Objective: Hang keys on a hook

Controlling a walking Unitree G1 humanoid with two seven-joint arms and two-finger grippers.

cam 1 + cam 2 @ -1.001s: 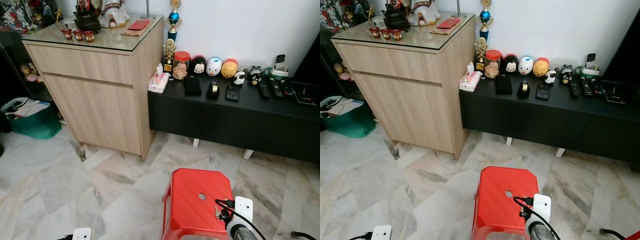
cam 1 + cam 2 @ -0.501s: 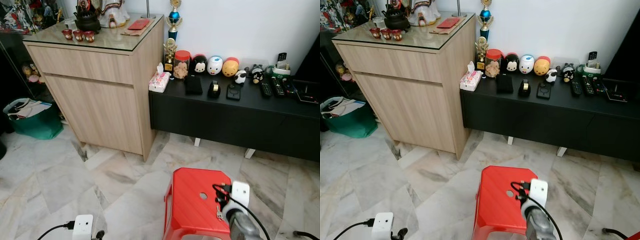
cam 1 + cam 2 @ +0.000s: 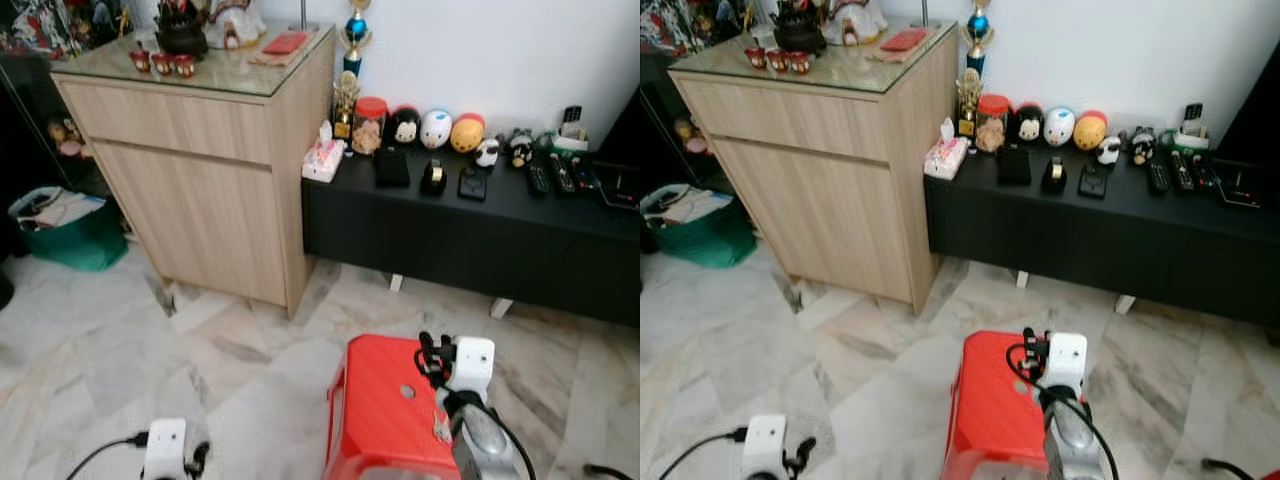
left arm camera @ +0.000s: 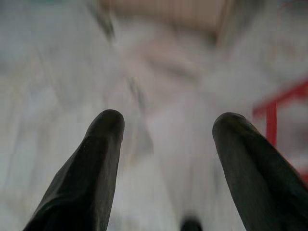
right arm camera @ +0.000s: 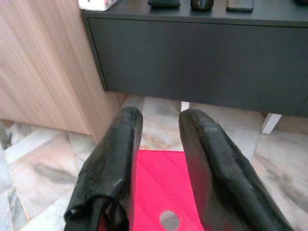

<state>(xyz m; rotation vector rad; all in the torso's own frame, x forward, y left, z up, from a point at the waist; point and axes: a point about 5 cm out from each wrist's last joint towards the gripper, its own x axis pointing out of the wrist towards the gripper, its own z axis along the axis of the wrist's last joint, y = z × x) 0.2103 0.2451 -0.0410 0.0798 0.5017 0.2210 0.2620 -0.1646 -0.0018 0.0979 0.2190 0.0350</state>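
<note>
Seen from the head: a wooden cabinet [image 3: 200,170] next to a long black bench [image 3: 450,240]. On the bench, a row of round toys [image 3: 437,128], a tissue box [image 3: 322,160] and some remotes [image 3: 537,178]. A green bag [image 3: 60,235] on the marble floor [image 3: 120,350], far to the left. Down low, a red stool [image 3: 385,400] with the silver right arm [image 3: 485,440] above it.

Seen from the right wrist, closer up: the right hand [image 5: 159,120] over the red stool, pointing at the dark front of the bench. It is open, not pressed together or pinching something.

Seen from the left wrist, all blurry: the left hand [image 4: 168,122] spread wide with nothing in it, low over the pale floor, with a bit of the red stool at the side.

Cannot tell where the keys are, or which way they point. Only a small shiny bit [image 3: 440,428] beside the right arm, too tiny to make out.
</note>
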